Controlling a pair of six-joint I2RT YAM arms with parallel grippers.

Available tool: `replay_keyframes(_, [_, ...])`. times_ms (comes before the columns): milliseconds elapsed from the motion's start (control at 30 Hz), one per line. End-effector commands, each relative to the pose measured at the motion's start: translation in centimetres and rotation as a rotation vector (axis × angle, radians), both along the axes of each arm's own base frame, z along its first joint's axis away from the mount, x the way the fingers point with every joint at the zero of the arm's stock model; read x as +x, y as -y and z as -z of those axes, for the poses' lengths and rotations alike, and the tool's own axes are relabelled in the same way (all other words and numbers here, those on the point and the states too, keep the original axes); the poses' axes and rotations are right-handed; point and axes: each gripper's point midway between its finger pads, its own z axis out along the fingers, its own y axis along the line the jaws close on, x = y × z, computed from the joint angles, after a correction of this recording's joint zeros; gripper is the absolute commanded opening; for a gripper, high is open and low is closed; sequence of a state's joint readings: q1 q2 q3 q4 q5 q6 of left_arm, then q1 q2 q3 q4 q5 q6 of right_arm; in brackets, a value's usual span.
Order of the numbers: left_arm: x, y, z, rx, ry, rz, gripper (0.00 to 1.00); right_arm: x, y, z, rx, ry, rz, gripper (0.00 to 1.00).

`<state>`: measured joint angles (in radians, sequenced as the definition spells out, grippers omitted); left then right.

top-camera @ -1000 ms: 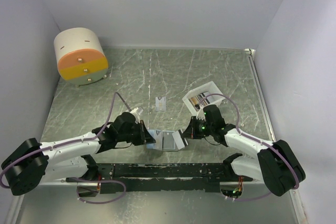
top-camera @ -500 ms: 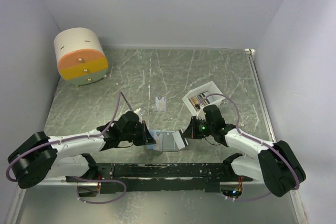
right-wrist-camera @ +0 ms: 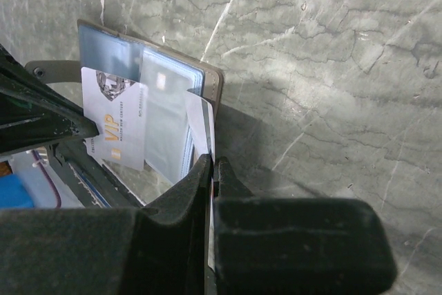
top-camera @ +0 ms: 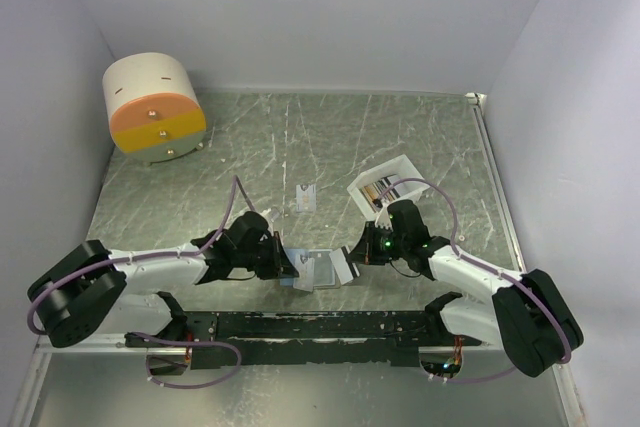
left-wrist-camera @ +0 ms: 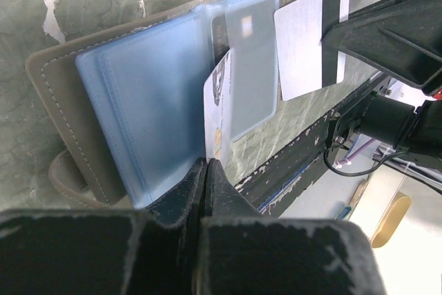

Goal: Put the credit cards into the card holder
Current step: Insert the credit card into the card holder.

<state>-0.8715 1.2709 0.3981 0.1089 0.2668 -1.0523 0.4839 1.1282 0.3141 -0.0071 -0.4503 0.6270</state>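
Two cards up off the desk (top-camera: 420, 127), one in each claw, both over the open card holder (top-camera: 318, 269). Holder flat at the near middle of the desk, between the two arms, light blue sleeves facing up, taupe cover showing round the edge.

Left claw (left-wrist-camera: 207, 165) pressed together on the lower edge of a white VIP card (right-wrist-camera: 114, 126). Edge-on from its own wrist camera, tilted over the blue sleeves. Inside a sleeve or only against it: cannot tell.

Right claw (right-wrist-camera: 210, 170) clamped tight as well, on a white card with a black stripe (left-wrist-camera: 307, 39). Held at the holder's opposite end, one corner over the cover's rim.

Farther out on the desk:
- One pale loose card (top-camera: 307, 197), lying flat, well apart from the holder.
- White slotted tray (top-camera: 400, 161) just beyond the right arm, contents too small to tell.
- Cream-and-orange drum (top-camera: 153, 107) in the far left corner.
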Motion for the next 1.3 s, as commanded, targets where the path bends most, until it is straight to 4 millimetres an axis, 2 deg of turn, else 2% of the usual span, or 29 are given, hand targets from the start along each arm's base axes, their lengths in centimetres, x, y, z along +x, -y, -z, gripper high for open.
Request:
replay_keyframes(0, [0.1, -0.3, 0.6, 0.020, -0.028, -0.025, 0.07, -0.6, 1.2, 1.3, -0.074, -0.022, 0.011, 0.00])
replay_keyframes(267, [0.5, -0.9, 1.5, 0.048, -0.035, -0.057, 0.07, -0.7, 1.2, 1.5, -0.072, -0.029, 0.010, 0.00])
replay_keyframes(800, [2.2, -1.3, 1.4, 0.072, 0.011, -0.135, 0.07, -0.8, 1.0, 0.7, -0.038, -0.016, 0.023, 0.00])
replay_keyframes(1267, [2.5, -0.2, 2.2, 0.047, -0.008, -0.123, 0.07, -1.2, 0.8, 0.4, -0.003, -0.014, 0.037, 0.00])
